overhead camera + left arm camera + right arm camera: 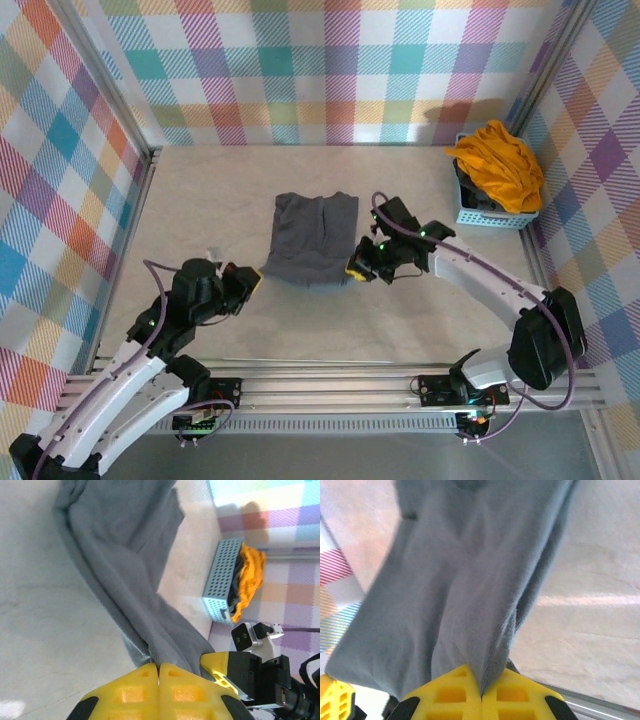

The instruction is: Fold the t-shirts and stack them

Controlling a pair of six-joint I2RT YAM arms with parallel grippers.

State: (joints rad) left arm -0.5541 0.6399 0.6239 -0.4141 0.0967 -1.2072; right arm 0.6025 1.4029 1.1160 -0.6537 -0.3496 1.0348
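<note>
Mid-table, the grey t-shirt [312, 238] lies folded into a rough rectangle, with its near edge held up off the table between the two grippers.

Left gripper [248, 281] sits at the shirt's near-left corner. In the left wrist view its yellow fingers [131, 692] are pressed together, with a ridge of grey cloth pinched in the seam between them. Right gripper [354, 268] sits at the near-right corner. In the right wrist view its fingers [451, 696] are likewise closed on a fold of the same shirt, and the cloth runs away from them in long creases.

The two arms flank the shirt. The right arm reaches in from the near right, its forearm lying over the table [190, 200] on the basket's side of the shirt.

A light-blue basket [488, 215] stands in the far right corner against the checked wall [330, 70], well apart from the grey shirt, with bare tabletop between. The orange t-shirt [497, 165] is heaped in it and spills over the rim. Something dark lies beneath it and cannot be identified.

A metal rail [340, 385] runs along the near edge by the arm bases.
</note>
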